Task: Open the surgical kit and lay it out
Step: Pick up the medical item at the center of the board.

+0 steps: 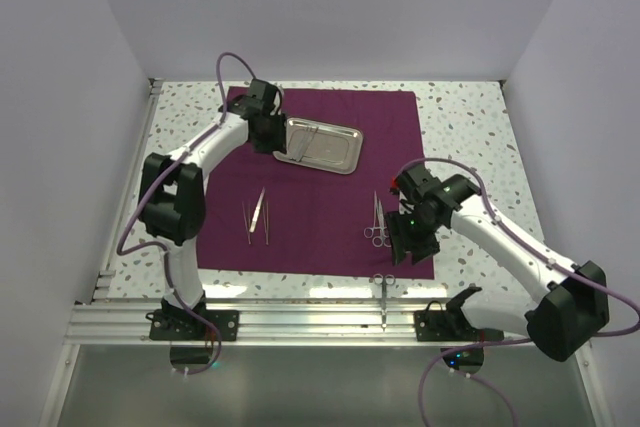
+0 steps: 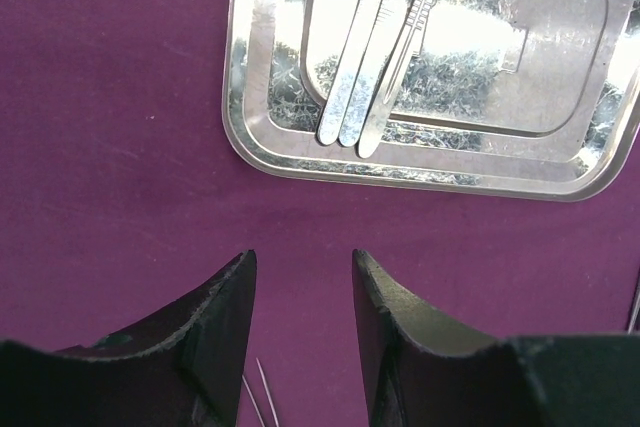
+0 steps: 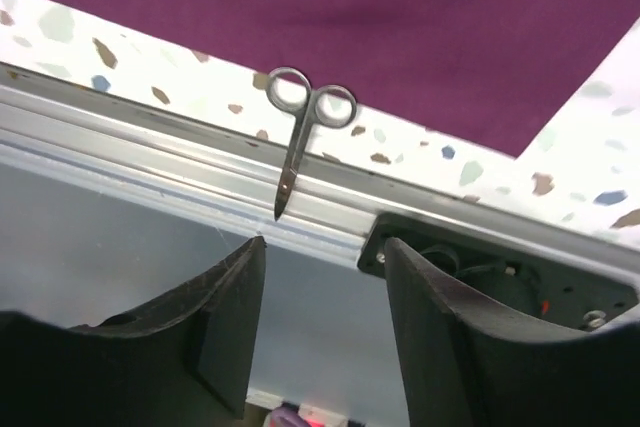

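Note:
The surgical kit's maroon cloth (image 1: 320,187) lies spread flat. On its far part sits the steel tray (image 1: 340,159) with three slim silver handles (image 2: 365,57) inside. My left gripper (image 1: 272,137) hovers at the tray's left end; in the left wrist view it (image 2: 300,267) is open over bare cloth (image 2: 120,97), short of the tray's rim (image 2: 250,137). Tweezers (image 1: 256,217) lie on the cloth's left, ring-handled instruments (image 1: 377,219) on its right. Small scissors (image 3: 300,137) lie off the cloth, across the table's front edge. My right gripper (image 3: 322,252) is open and empty just past their ring handles.
An aluminium rail (image 1: 300,319) runs along the near table edge, under the scissors' (image 1: 384,297) tip. The right arm's black base mount (image 3: 480,267) is close to my right gripper (image 1: 405,247). White walls enclose the speckled tabletop (image 1: 470,127).

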Controlling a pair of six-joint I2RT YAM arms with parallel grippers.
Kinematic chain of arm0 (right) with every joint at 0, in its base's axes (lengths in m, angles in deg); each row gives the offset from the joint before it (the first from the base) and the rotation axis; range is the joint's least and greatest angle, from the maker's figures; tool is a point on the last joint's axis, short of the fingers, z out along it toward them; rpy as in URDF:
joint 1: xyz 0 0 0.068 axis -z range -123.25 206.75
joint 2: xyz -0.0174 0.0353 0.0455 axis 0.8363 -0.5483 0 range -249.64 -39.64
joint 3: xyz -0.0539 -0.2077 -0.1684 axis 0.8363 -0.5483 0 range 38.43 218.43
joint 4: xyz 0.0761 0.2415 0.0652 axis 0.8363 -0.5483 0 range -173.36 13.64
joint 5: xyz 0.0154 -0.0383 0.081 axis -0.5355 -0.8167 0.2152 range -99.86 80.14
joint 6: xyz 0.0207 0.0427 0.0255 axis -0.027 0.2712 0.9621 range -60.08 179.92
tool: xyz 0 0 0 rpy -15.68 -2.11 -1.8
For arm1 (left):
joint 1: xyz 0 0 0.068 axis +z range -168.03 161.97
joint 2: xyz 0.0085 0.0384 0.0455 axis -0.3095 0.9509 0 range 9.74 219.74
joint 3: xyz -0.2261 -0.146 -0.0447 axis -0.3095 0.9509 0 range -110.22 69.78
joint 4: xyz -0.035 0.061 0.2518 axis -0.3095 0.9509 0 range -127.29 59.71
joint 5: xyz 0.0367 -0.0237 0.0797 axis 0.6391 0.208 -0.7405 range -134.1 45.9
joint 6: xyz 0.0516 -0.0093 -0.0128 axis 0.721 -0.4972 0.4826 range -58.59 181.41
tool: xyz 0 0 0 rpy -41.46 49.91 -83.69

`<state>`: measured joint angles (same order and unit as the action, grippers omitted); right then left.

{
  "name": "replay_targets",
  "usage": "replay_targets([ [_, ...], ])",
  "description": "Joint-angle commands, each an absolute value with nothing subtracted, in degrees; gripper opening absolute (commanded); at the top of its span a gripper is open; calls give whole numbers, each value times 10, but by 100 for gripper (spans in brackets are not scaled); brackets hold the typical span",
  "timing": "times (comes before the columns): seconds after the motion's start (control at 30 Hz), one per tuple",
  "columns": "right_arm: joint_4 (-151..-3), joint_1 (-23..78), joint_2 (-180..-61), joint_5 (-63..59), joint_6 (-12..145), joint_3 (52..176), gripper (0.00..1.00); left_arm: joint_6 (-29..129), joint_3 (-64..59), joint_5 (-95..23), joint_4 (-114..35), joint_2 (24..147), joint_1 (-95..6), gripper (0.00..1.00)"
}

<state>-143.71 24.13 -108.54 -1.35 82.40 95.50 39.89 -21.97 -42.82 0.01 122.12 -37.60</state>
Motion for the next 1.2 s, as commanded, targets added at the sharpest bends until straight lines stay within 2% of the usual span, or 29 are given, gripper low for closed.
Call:
replay_targets([
  [0.0,-1420,238,-1091,38,861,903,52,388,-240,-418,-13,1231,-376,47],
  [0.2,-1407,188,-1079,55,936,863,51,392,-246,-401,-2,1236,-376,47],
  [0.57,-1347,20,-1085,17,1111,831,47,369,-122,-377,-68,1151,-382,46],
  [0.73,-1311,11,-1092,-51,1157,779,47,369,-64,-372,-89,1092,-382,46],
  [0.9,-1226,1,-1088,-68,1222,718,49,379,-35,-379,-84,1037,-382,46],
  [1.17,-1164,-63,-1149,-111,1264,738,49,400,-30,-381,-57,1006,-382,46],
])
